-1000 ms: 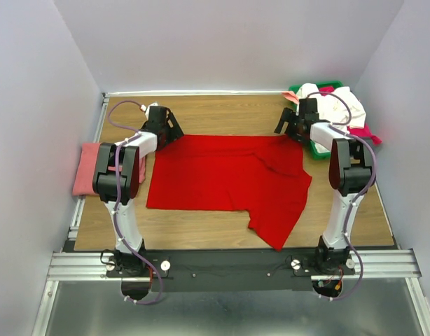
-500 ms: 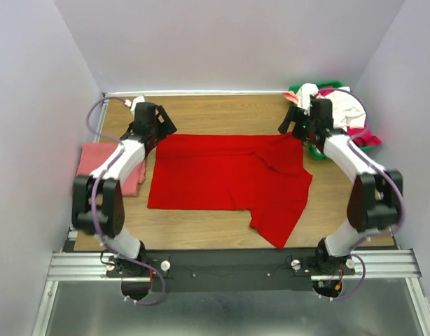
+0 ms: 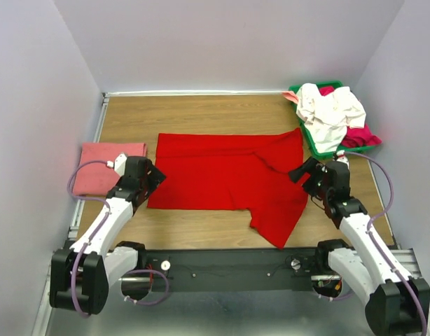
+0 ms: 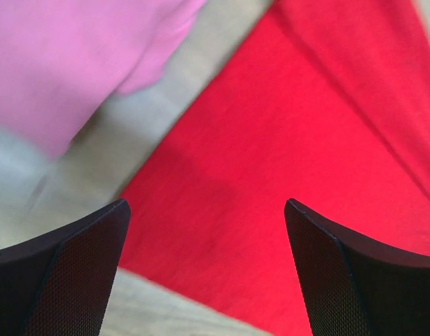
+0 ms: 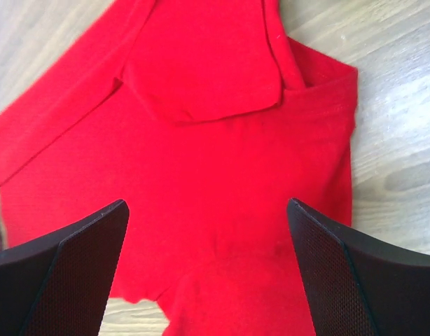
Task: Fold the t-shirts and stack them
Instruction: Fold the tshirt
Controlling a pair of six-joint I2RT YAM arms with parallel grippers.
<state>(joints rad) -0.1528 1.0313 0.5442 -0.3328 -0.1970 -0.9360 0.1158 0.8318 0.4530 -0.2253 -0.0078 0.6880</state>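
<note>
A bright red t-shirt [image 3: 229, 175] lies spread on the wooden table, partly folded, with a sleeve sticking out toward the front right. It also shows in the left wrist view [image 4: 285, 161] and the right wrist view [image 5: 201, 168]. A salmon-pink folded shirt [image 3: 106, 166] lies at the table's left edge and shows in the left wrist view [image 4: 68, 63]. My left gripper [image 3: 153, 178] is open and empty, just above the red shirt's left edge. My right gripper [image 3: 301, 174] is open and empty at the shirt's right edge.
A green tray [image 3: 317, 145] at the back right holds a white shirt [image 3: 329, 110] and a magenta shirt [image 3: 360, 136]. Grey walls close in the table on three sides. A metal rail runs along the front edge.
Both arms have pulled back from the far corners of the red shirt toward the front, now at its left and right edges. The far edge lies flat, the jaws empty.
</note>
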